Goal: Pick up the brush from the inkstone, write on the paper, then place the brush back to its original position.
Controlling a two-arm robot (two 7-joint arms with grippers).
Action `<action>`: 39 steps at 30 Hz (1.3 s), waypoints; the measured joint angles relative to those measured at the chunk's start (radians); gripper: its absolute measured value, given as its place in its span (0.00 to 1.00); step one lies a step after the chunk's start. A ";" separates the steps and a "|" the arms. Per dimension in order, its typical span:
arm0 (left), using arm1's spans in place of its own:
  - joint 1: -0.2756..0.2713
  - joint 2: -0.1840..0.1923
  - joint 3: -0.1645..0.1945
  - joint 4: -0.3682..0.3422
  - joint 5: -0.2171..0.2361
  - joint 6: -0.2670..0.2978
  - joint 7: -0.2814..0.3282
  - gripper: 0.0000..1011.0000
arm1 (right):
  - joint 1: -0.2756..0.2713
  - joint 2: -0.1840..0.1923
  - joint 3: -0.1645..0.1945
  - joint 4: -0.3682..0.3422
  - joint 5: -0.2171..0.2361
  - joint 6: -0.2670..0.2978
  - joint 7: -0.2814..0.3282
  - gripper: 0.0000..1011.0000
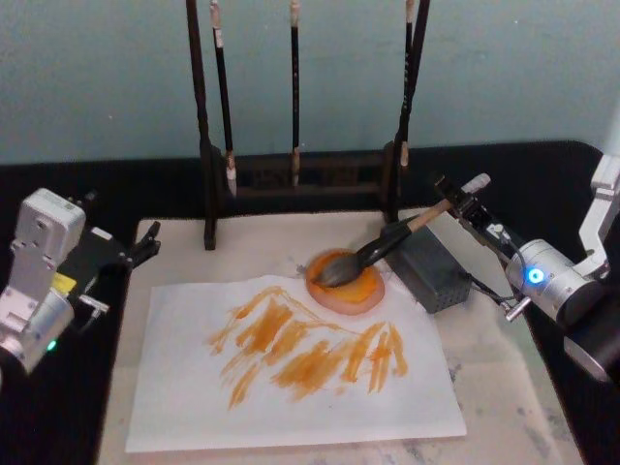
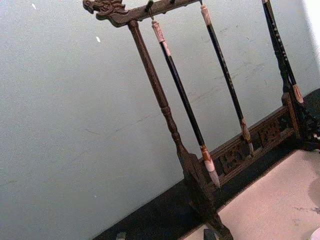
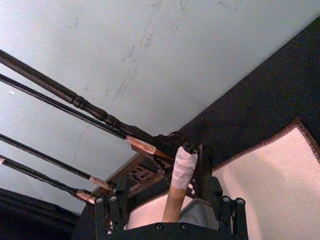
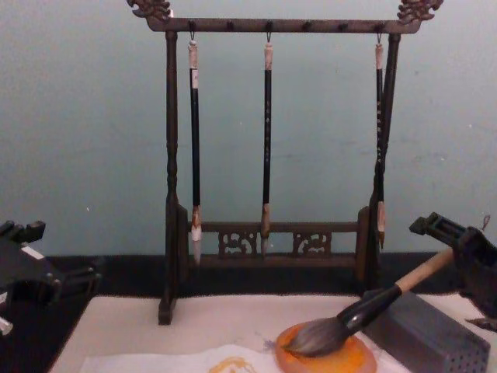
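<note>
The brush [image 1: 376, 254] rests bristles-down on the inkstone [image 1: 351, 298] by the paper's [image 1: 291, 407] far right corner, handle slanting over the grey block [image 1: 436, 273]. The right gripper [image 1: 458, 194] straddles its wrapped end, jaws wide; it should close on the handle to grip it. The left gripper [image 1: 145, 244] is parked off the mat's [image 1: 504, 387] left edge.

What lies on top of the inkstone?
The brush rests its bristles on the inkstone, hiding its middle; its handle end sits between the open fingers of the right pincer. The left pincer idles beside the mat.
</note>
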 joint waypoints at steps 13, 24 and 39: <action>0.000 0.000 0.000 0.000 0.000 0.000 0.000 0.99 | 0.022 0.006 -0.025 0.030 0.005 -0.026 0.012 0.99; 0.000 0.000 0.000 0.000 0.000 0.000 0.000 0.99 | 0.020 0.005 -0.022 0.028 0.005 -0.022 0.010 0.96; 0.000 0.000 0.000 0.000 0.000 0.000 0.000 0.99 | 0.018 0.004 -0.020 0.026 0.005 -0.020 0.008 0.55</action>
